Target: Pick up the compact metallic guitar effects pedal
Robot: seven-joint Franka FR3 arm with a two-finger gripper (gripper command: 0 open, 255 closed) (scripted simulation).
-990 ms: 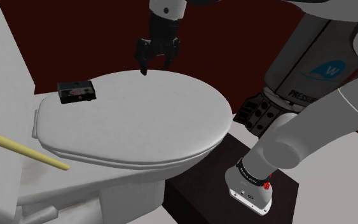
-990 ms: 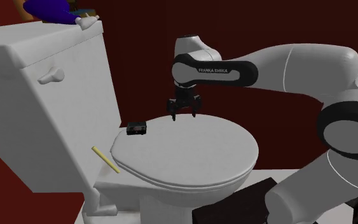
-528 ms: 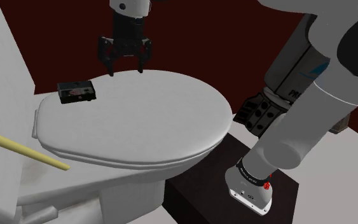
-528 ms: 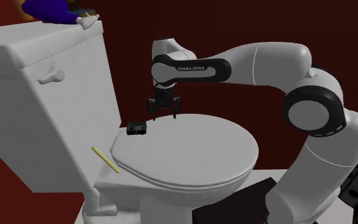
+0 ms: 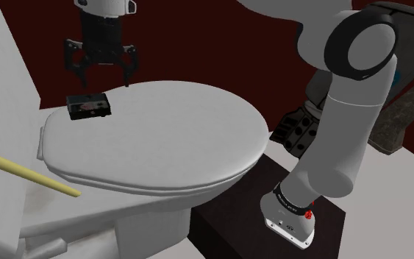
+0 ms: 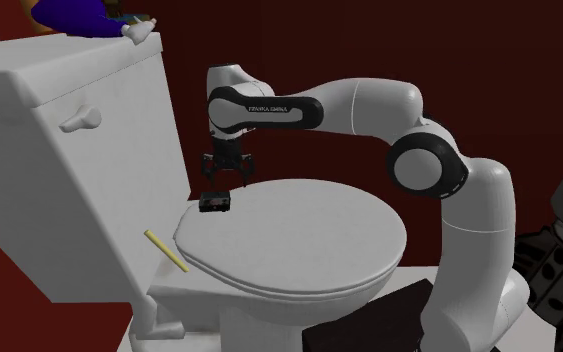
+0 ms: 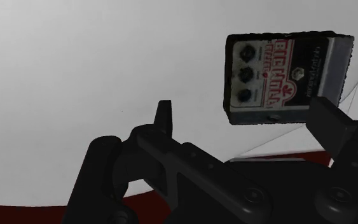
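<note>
The pedal (image 5: 87,107) is a small dark box with a pale face, knobs and red print (image 7: 285,79). It lies flat at the back of the closed white toilet lid (image 5: 161,136), near the hinge. My gripper (image 5: 104,82) hangs open just above it, a little toward the shoulder view's right. In the second exterior view the gripper (image 6: 224,187) hovers right over the pedal (image 6: 215,203) without touching. In the wrist view the pedal lies just ahead of one of the two spread fingers (image 7: 333,124), with nothing between them.
A yellow stick (image 5: 32,176) rests on the toilet's rim beside the lid. The white tank (image 6: 69,150) rises close behind the pedal, with a flush handle (image 6: 79,120) and a purple object (image 6: 79,15) on top. My dark stand (image 5: 271,228) sits beside the bowl.
The arm has swung the gripper along the back of the lid toward the shoulder view's left, from mid-lid to above the pedal. It has stayed open; the pedal has not moved.
</note>
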